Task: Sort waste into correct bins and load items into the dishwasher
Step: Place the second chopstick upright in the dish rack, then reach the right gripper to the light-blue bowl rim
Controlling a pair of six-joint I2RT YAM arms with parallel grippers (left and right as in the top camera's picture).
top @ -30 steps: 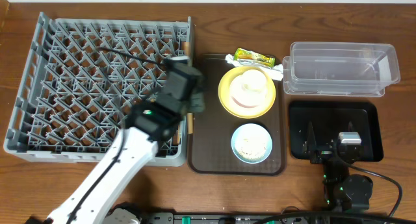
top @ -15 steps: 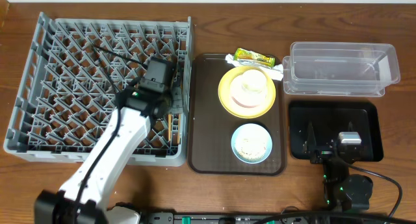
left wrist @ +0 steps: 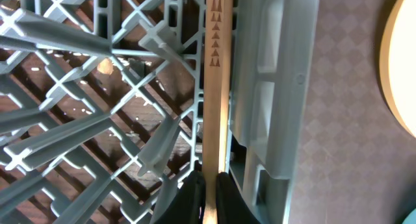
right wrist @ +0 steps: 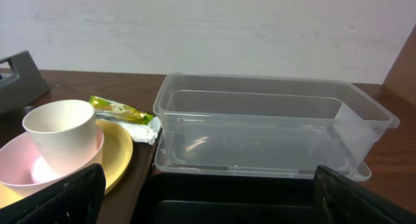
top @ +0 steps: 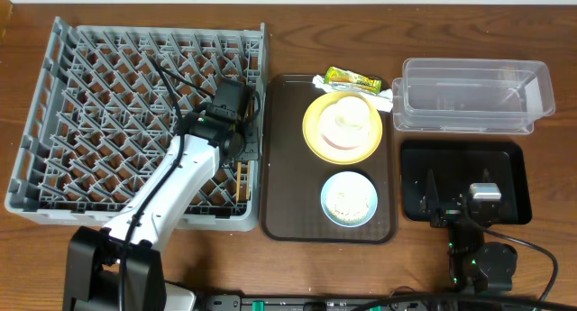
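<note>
Now the left gripper (left wrist: 208,188) sits over the right-hand part of the grey dish rack (top: 162,28), close to its right wall. A second ago it hung over the gap between the rack and the brown tray (top: 287,167). Half a second ago it was a little further left, deeper over the grid. The wooden stick (left wrist: 216,68) has travelled with it. It was first seen between rack and tray, and in the overhead view it now shows inside the rack, just by the right wall.

In the left wrist view the jaws are pinching the stick around its middle, one finger on each side. The stick runs straight away from them, with a row of small triangles printed near its far end. It lies alongside the inner face of the rack's right wall, with the grid ribs on its other side. Whether it actually rests on the ribs cannot be told.

The right gripper (right wrist: 211,201) is unchanged across the frames, parked over the black bin (top: 505,158) on the worktop, its jaws spread wide. The clear container (right wrist: 260,133) stands beyond it.
</note>
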